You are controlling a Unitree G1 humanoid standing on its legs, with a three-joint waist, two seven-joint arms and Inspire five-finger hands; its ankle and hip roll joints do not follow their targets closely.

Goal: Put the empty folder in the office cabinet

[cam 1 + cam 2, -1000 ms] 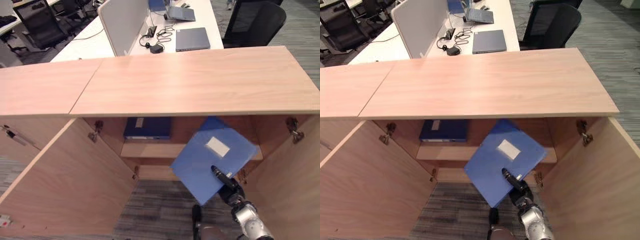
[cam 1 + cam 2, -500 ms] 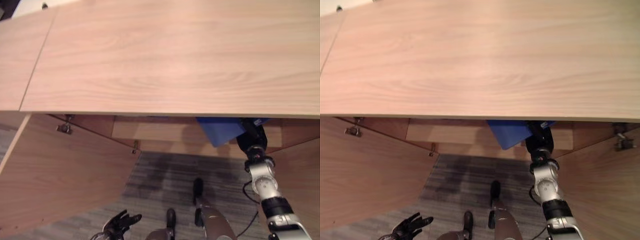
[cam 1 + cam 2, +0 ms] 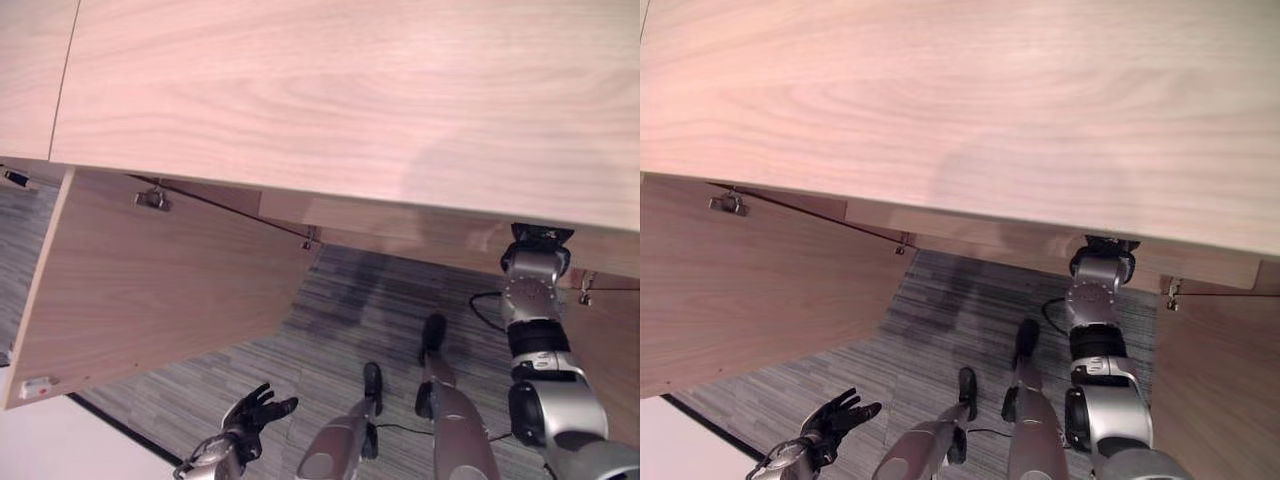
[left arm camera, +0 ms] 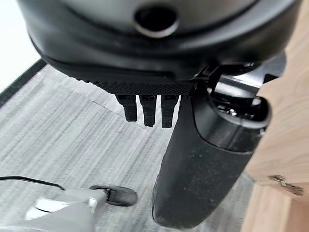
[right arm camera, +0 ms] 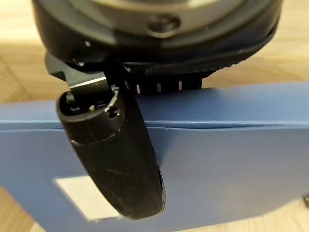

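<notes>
Currently the light wooden office cabinet's top panel (image 3: 350,90) covers the upper half of both eye views; its front edge overhangs the interior, so shelves and contents are hidden from the head camera. Left cabinet door (image 3: 150,280) hangs wide open, right door (image 3: 1215,380) shows at the edge. Grey striped carpet floor (image 3: 340,330) between the doors is open room.

Right arm reaches under the top edge; right robot hand (image 5: 116,159) is inside the cabinet. Its wrist view shows the thumb lying across the flat blue folder with a white label (image 5: 217,164), fingers behind the folder's edge, pinching it. Wood surface behind it.

Left robot hand (image 3: 252,412) hangs low near the floor, fingers spread, holding nothing.
</notes>
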